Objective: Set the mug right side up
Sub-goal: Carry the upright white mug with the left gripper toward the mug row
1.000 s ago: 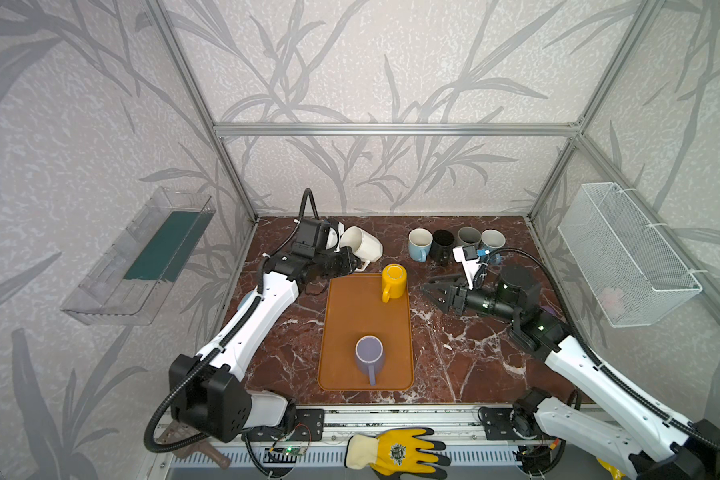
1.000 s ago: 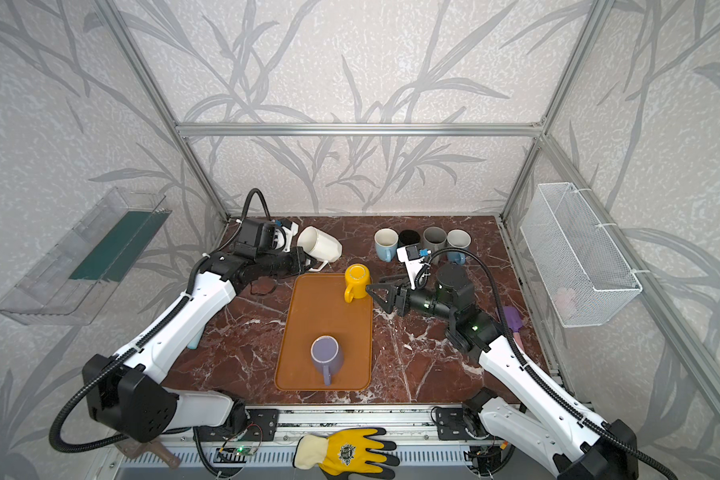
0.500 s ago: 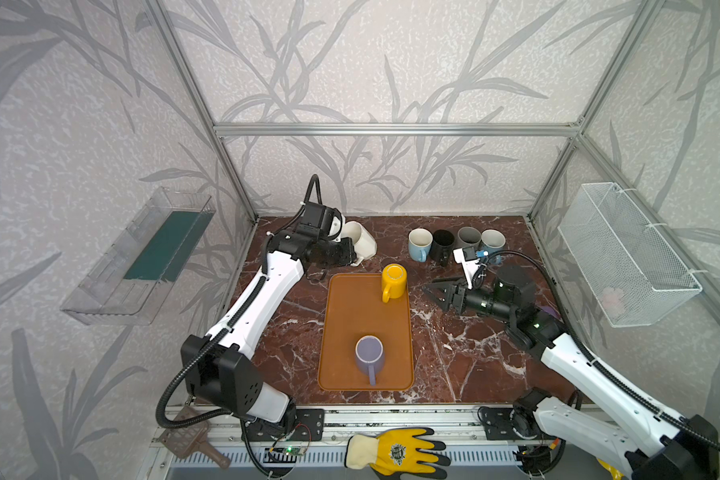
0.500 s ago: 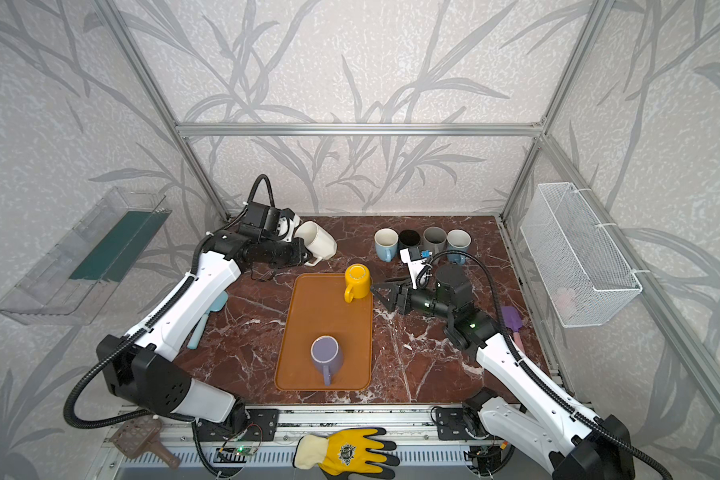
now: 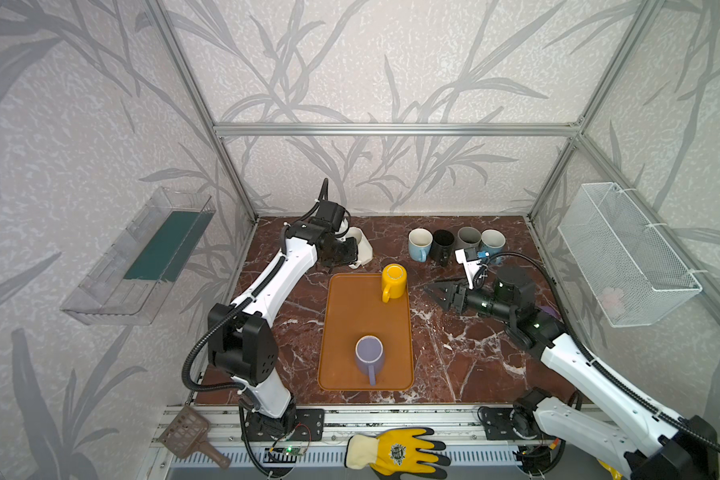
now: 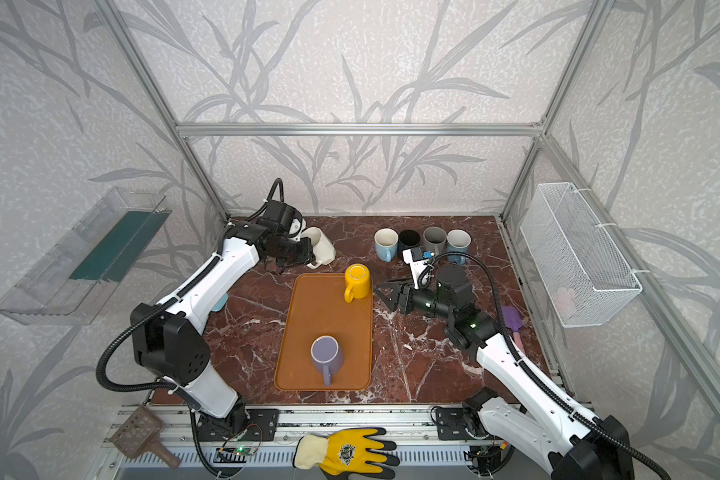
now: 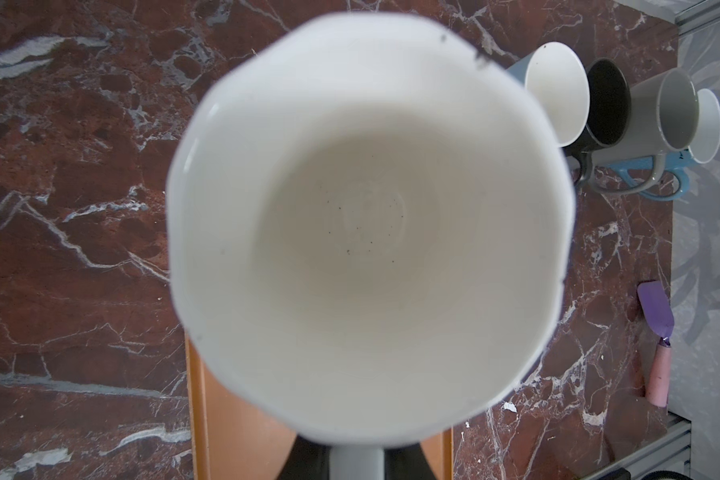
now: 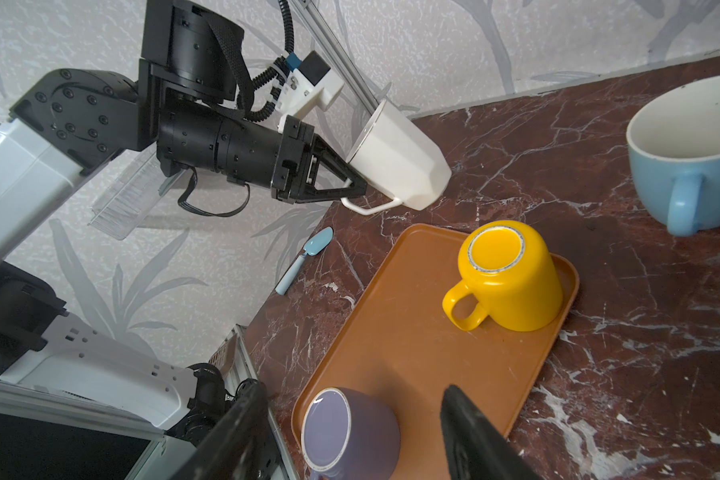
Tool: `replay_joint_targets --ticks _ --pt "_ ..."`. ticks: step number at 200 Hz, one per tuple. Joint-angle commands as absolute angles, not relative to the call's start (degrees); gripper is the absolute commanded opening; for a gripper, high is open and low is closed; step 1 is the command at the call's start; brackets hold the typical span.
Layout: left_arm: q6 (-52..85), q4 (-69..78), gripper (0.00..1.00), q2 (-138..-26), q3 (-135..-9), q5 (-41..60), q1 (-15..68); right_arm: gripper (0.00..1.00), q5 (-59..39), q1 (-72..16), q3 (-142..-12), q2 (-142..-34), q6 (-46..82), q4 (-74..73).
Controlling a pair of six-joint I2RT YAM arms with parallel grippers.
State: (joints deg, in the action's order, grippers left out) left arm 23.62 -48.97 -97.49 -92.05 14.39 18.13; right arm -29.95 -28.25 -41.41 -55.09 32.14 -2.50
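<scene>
My left gripper [image 8: 355,188] is clamped shut on the thin handle of the white mug [image 8: 395,166], at the back left of the table [image 5: 454,353] and just behind the tray [image 5: 350,316]. The mug hangs tilted. Its mouth faces mostly up, tipped toward the gripper, its base points down toward the marble, and the handle is on the underside. I cannot tell whether the base touches the table. The left wrist view looks straight into the mug and shows its pale inside with a few dark specks.

My right gripper [image 5: 431,291] has its jaws apart and holds nothing. It hovers well above the table, just right of the tray's back corner, pointing at the yellow mug [image 5: 393,280]. That mug stands upside down on the tray's back right corner, handle toward the front. A purple mug [image 5: 368,353] also stands upside down, nearer the front of the tray.

Four mugs stand mouth up in a row at the back right: blue [image 5: 420,244], black [image 5: 442,245], grey [image 5: 468,239] and a pale one [image 5: 492,241]. A purple spatula [image 6: 512,322] lies by the right wall, and a blue spoon [image 8: 304,259] lies by the left wall.
</scene>
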Motion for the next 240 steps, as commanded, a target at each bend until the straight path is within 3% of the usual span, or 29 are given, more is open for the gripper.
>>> replay_joint_targets --ticks 1,147,240 --pt "24.3 -46.4 0.00 -98.5 -97.1 11.9 18.7 0.66 -29.7 -27.8 -40.9 -55.0 32.4 -2.2" --pt "26.3 -55.1 0.00 -118.8 -120.3 -0.3 25.8 0.66 -29.9 -25.8 -40.2 -51.9 31.1 1.3" --pt "30.8 -55.1 0.00 -127.1 -127.9 -5.3 29.3 0.66 -30.6 -24.5 -39.2 -50.9 31.3 1.3"
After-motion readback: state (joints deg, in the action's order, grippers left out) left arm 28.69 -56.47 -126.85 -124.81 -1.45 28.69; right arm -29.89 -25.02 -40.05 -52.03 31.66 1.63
